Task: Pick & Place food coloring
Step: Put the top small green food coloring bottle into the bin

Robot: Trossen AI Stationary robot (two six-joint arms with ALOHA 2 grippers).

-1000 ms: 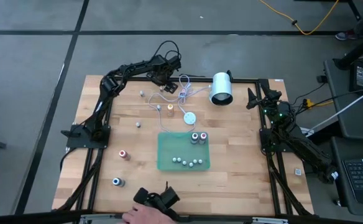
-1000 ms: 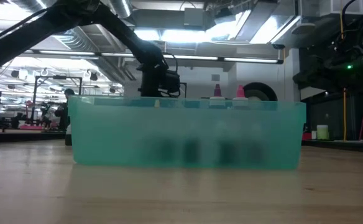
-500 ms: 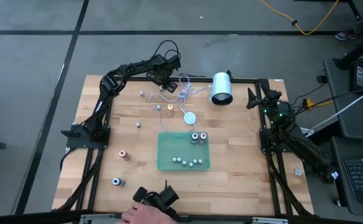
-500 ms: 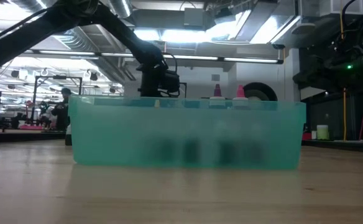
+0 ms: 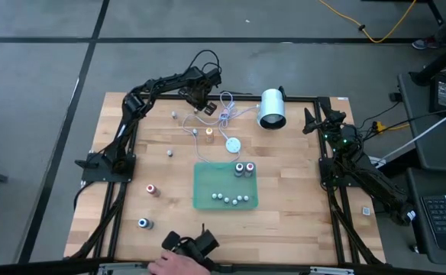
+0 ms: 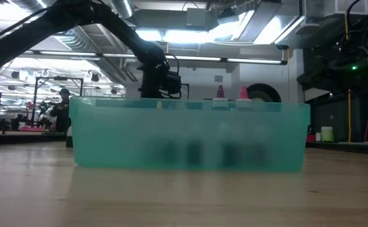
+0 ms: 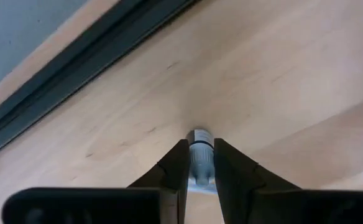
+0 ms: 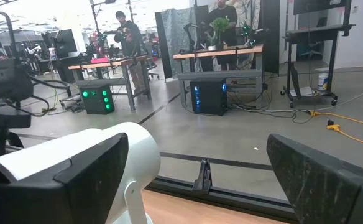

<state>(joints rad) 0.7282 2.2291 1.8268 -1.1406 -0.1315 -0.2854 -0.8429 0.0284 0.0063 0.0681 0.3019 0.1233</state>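
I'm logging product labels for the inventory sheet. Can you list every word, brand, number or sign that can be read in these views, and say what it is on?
None can be read.
Small bottle in the left gripper, jaws shut on it: no print shows.
Bottles in the green tray: too small to read.
White cylinder: no marking visible.
Right gripper, jaws open: unmarked.

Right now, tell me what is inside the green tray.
The green tray holds two pink-topped bottles at its far right corner and a row of six tiny bottles along its near side. The low view shows them only as blurs through the wall.
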